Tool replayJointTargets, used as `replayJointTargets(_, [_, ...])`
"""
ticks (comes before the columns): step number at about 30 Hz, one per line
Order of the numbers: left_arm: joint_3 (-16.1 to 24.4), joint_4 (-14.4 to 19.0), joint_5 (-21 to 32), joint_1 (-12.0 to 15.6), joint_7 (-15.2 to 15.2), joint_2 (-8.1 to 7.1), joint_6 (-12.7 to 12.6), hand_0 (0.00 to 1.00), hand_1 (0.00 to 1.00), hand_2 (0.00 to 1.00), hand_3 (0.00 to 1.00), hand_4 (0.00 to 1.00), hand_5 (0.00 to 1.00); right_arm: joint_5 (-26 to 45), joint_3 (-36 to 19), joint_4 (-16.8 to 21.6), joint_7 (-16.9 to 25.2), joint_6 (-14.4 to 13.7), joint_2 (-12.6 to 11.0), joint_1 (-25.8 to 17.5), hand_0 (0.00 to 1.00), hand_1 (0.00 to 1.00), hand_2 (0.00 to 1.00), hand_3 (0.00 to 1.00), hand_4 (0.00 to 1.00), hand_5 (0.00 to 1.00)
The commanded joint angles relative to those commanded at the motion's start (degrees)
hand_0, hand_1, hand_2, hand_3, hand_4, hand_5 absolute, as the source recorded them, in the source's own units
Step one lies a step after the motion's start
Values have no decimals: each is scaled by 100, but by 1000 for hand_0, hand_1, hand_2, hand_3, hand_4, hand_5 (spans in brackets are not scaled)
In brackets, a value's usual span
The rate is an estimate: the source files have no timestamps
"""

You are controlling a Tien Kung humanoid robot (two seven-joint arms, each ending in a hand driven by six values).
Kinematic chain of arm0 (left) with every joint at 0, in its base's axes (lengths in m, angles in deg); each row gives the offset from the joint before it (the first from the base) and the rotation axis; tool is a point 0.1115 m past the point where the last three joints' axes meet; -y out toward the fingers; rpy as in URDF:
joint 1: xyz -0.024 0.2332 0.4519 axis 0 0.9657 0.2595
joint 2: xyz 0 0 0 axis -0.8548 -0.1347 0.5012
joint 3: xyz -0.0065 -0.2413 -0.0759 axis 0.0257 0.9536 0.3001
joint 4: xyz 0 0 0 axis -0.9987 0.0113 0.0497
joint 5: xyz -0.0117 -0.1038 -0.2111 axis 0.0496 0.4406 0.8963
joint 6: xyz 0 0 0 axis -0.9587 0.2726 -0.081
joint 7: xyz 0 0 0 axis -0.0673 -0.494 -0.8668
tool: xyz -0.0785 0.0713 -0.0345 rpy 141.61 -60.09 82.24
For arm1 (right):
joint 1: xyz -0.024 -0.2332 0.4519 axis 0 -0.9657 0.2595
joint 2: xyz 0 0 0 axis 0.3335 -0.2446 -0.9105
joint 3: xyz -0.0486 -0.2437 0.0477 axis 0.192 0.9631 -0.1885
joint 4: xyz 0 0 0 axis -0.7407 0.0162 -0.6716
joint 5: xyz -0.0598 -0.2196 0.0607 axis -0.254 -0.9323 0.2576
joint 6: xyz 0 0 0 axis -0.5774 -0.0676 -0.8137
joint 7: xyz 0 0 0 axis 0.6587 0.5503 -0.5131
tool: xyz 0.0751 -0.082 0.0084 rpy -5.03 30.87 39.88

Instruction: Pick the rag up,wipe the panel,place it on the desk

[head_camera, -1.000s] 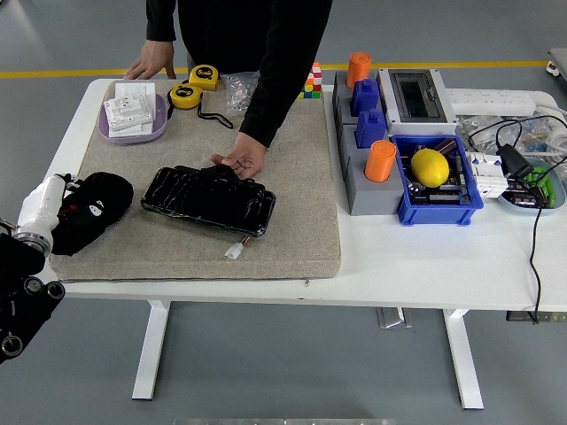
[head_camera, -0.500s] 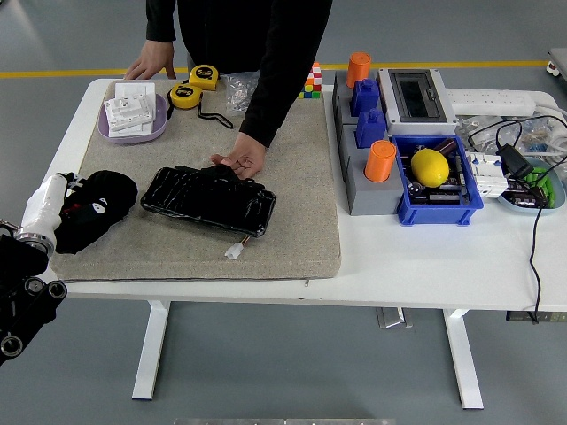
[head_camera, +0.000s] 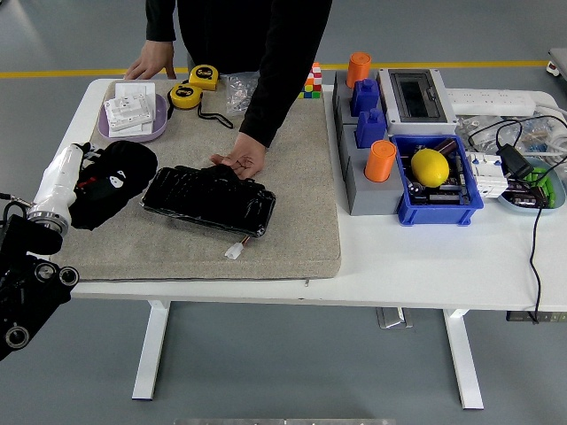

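Note:
The glossy black panel point(head_camera: 208, 200) lies on the grey felt mat point(head_camera: 292, 221), with a short white-plugged cable at its near edge. A person's hand point(head_camera: 229, 162) presses on the panel's far edge. My left hand point(head_camera: 108, 180), on a white forearm coming in from the lower left, is shut on the bunched black rag point(head_camera: 122, 168). Rag and hand hover just left of the panel's left end. The black rag and the dark fingers blend together, so the single fingers are hard to tell apart. My right arm does not show.
The person's other hand point(head_camera: 151, 67) rests on the far left table edge. A purple tray point(head_camera: 160, 121) with white boxes and two yellow tape measures point(head_camera: 195, 86) sit behind the panel. At right stand grey-blue holders with orange cups point(head_camera: 381, 160), a blue bin with a lemon point(head_camera: 430, 166), and cables.
My left hand has carried the rag away from me and to the right, from the mat's near left part to just beside the panel's left end. The person's hand and the panel stayed put.

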Motion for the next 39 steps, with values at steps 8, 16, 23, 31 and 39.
replayJointTargets(8, [-295,-272,-166,-176,26,211,-114,269,134,521,427,98,2,17,43,-5,8,16,-10,17,739,654,696,611,998,548])
replayJointTargets(16, [-531,-387,-149,-294,38,322,-171,267,133,520,427,88,2,35,39,-6,19,20,-16,36,739,655,696,610,998,548])
replayJointTargets(23, [-821,-319,-174,-381,0,387,-158,264,136,522,434,98,2,41,48,-13,23,34,-24,55,739,655,696,611,998,549])
replayJointTargets(31, [-1325,-148,-181,-483,-56,466,-144,265,135,521,431,88,2,16,28,-31,12,64,-31,62,739,655,696,610,998,548])
replayJointTargets(39, [-2117,-74,-80,-602,-85,540,-130,264,135,522,432,91,2,-8,10,-43,4,86,-37,65,739,651,696,611,998,549])
